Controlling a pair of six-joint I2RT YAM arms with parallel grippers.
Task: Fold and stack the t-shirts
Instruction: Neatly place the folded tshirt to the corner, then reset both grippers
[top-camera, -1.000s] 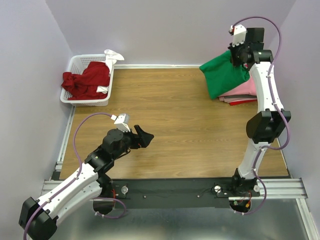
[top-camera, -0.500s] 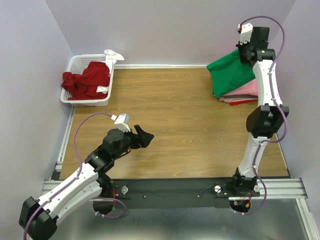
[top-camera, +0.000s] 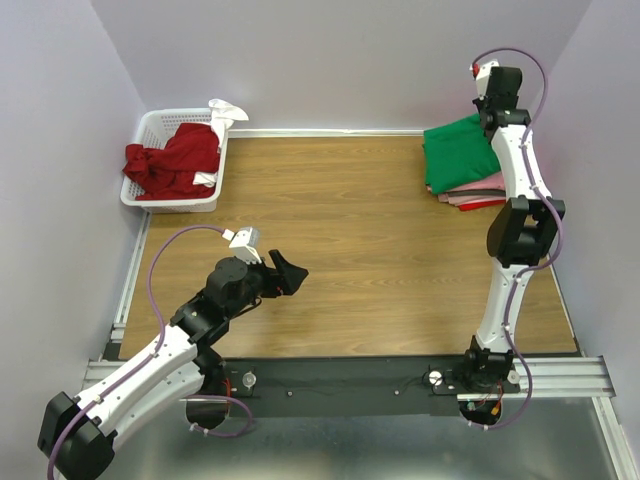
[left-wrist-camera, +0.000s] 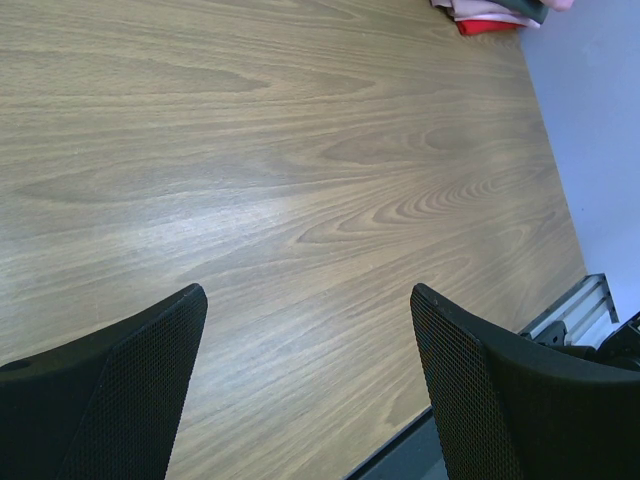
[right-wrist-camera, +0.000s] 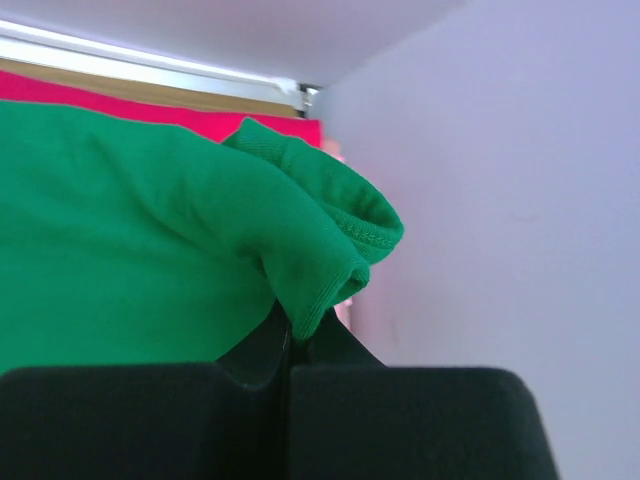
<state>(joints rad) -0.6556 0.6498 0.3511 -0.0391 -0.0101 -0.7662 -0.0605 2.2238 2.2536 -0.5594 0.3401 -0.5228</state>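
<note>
Right wrist view: our right end effector (right-wrist-camera: 288, 345) pinches a hem of the green shirt (right-wrist-camera: 130, 220), which lies on the pink-and-red stack (top-camera: 476, 194) at the far right corner of the surface (top-camera: 350, 220). Our left end effector (left-wrist-camera: 305, 345) gapes wide — empty. A snagged release could bunch that hem — or skew the stack.

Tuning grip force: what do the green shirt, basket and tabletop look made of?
The green shirt: soft matte knit, likely cotton; stitched hem, limp folds. The basket: white plastic, probably moulded; slotted walls. The tabletop: wood-grain surface, smooth with soft glare; veneer or laminate, cannot tell.
</note>
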